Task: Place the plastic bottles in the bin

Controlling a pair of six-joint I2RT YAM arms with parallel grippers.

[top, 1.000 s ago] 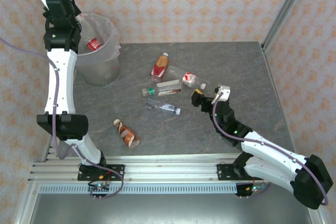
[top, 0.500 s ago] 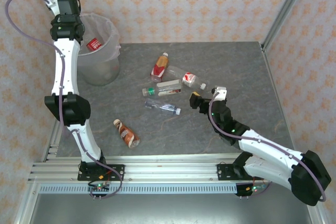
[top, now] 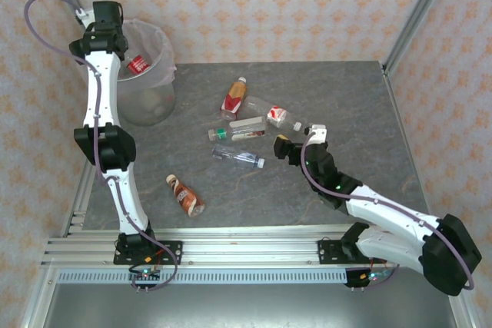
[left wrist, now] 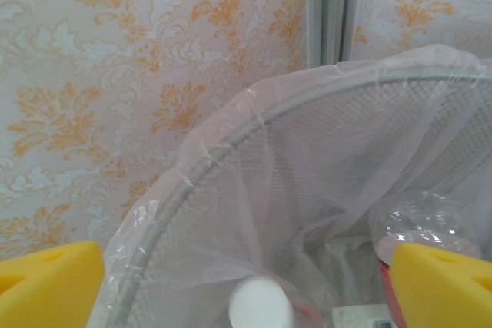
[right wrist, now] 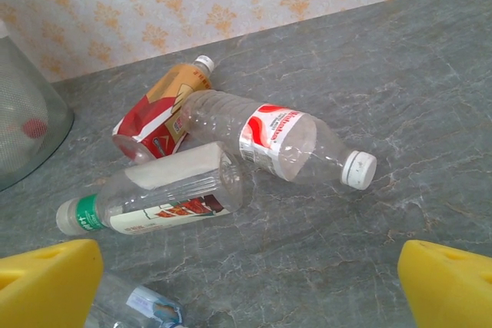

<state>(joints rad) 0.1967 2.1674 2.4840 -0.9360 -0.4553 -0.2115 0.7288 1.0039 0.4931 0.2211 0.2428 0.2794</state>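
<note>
My left gripper (top: 102, 19) hangs over the bin (top: 146, 101), and in the wrist view its jaws (left wrist: 246, 288) stand open above the bag-lined rim (left wrist: 231, 144). A blurred white-capped bottle (left wrist: 260, 305) lies below them inside the bin, beside a red-labelled one (top: 137, 64). Several bottles lie mid-table: orange-red (top: 234, 99), red-and-white (top: 280, 117), green-capped (top: 237, 129) and blue-labelled (top: 238, 157). A brown one (top: 185, 195) lies nearer the front left. My right gripper (top: 286, 146) is open (right wrist: 247, 282) just right of the cluster, facing the red-and-white bottle (right wrist: 284, 140) and the green-capped one (right wrist: 154, 193).
Patterned walls enclose the grey stone table (top: 346, 105) at the back and on both sides. A metal post (top: 419, 13) stands at the far right corner. The aluminium rail (top: 246, 251) with the arm bases runs along the near edge.
My left gripper has swung a little further over the bin and its jaws have opened, with a white-capped bottle now below them. The right gripper has edged left toward the bottles.
</note>
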